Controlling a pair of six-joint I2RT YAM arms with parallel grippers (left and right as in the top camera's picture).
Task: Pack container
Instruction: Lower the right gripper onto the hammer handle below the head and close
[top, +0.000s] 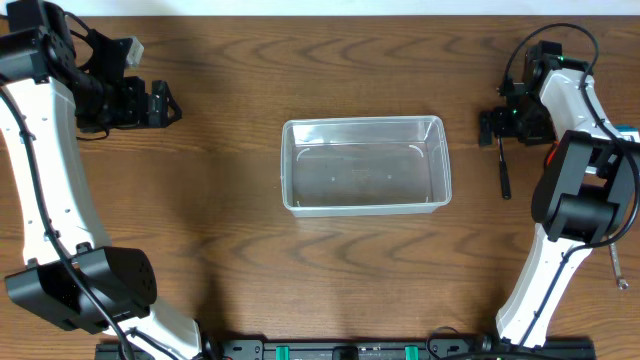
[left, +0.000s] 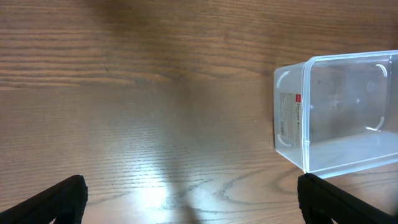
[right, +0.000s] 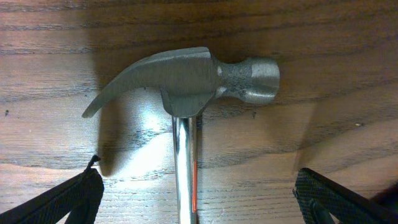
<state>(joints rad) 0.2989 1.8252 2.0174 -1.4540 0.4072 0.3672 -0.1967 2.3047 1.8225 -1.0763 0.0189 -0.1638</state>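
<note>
Currently, pick-up is judged still to be done: the right end effector (right: 199, 199) is held released over the hammer (right: 186, 78); closure on its shaft, then carriage to the empty container (top: 365, 170), is needed.

Open tabletop (top: 230, 260) surrounds the container (top: 364, 165) on every side; the hammer (right: 186, 78) lies between the right claw's (right: 199, 199) spread fingers.

Overhead looks straight down from far, whole table (top: 200, 230) in frame; left wrist cam faces down at mid-range, sharing the container (left: 289, 124) with overhead; right wrist cam sits close above the hammer (right: 186, 78), also visible overhead.
</note>
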